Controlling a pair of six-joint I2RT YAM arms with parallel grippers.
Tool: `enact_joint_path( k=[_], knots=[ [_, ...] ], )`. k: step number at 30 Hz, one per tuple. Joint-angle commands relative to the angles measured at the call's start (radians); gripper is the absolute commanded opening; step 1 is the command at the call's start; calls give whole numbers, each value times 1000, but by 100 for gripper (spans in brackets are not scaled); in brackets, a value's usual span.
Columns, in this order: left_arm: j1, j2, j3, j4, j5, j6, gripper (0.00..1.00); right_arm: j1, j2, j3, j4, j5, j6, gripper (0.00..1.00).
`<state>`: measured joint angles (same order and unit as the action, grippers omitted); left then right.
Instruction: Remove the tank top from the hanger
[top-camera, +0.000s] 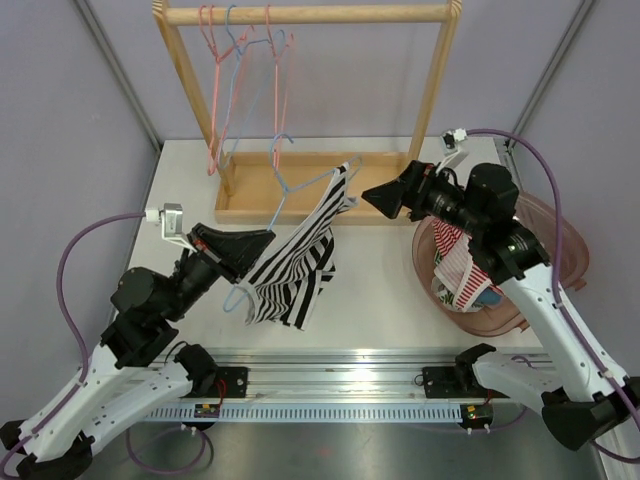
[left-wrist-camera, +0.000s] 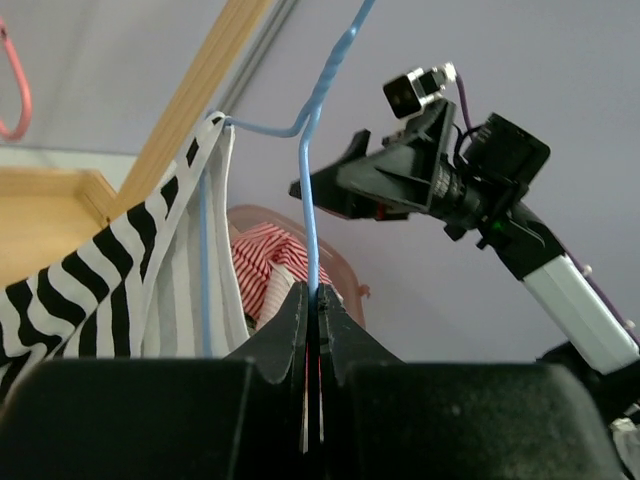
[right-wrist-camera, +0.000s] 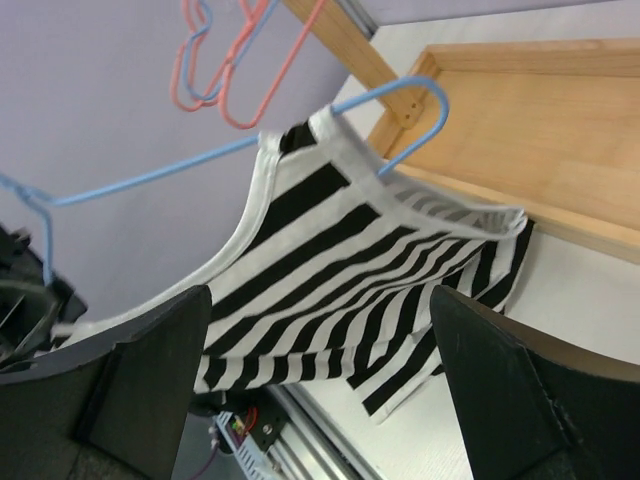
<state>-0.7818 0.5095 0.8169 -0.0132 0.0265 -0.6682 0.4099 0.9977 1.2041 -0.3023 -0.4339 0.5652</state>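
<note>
Top view: left gripper (top-camera: 265, 240) is pressed together on the wire of the blue hanger (top-camera: 305, 187), held up off the table (top-camera: 390, 300) in front of the wooden rack (top-camera: 310, 14). The black-and-white striped tank top (top-camera: 300, 265) is on the hanger – upper end near the rack base, lower end sagging onto the table between the two arms. Right gripper (top-camera: 368, 197) sits just beside the upper edge of the top; I can't tell the jaw spread from here. Spare hangers (top-camera: 243, 45), pink and blue, are on the rack bar. A pink bin (top-camera: 570, 240) under the right arm holds a red-striped cloth (top-camera: 455, 275).

Left wrist: jaws are closed tight and pinch the blue hanger wire (left-wrist-camera: 310, 200), which runs straight up from between the tips. The tank top (left-wrist-camera: 150, 270) hangs to the left, with one strap hooked over the wire bend. The right arm's gripper is across from it, apart from both cloth and wire. The bin and red-striped cloth are low behind the wire.

Right wrist: jaws are spread wide with nothing between the fingers (right-wrist-camera: 150, 380) – the tank top (right-wrist-camera: 350, 260) lies beyond them, untouched. Its strap is looped on the rounded hanger shoulder (right-wrist-camera: 425, 95), with the hem down on the table by the wooden rack base (right-wrist-camera: 540, 130)
</note>
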Motion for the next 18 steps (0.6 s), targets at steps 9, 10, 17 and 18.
enact_joint_path(
  k=[9,10,17,18],
  knots=[
    [1,-65,-97,62,12,-137,0,233,202,78,109,273,-122,84],
    [1,-63,-94,61,18,-137,0,240,212,86,101,312,-139,83],
    [1,-66,-97,44,43,-151,0,268,259,98,121,426,-174,62],
    [1,-66,-99,42,47,-149,0,268,266,100,121,428,-176,56]
  ],
)
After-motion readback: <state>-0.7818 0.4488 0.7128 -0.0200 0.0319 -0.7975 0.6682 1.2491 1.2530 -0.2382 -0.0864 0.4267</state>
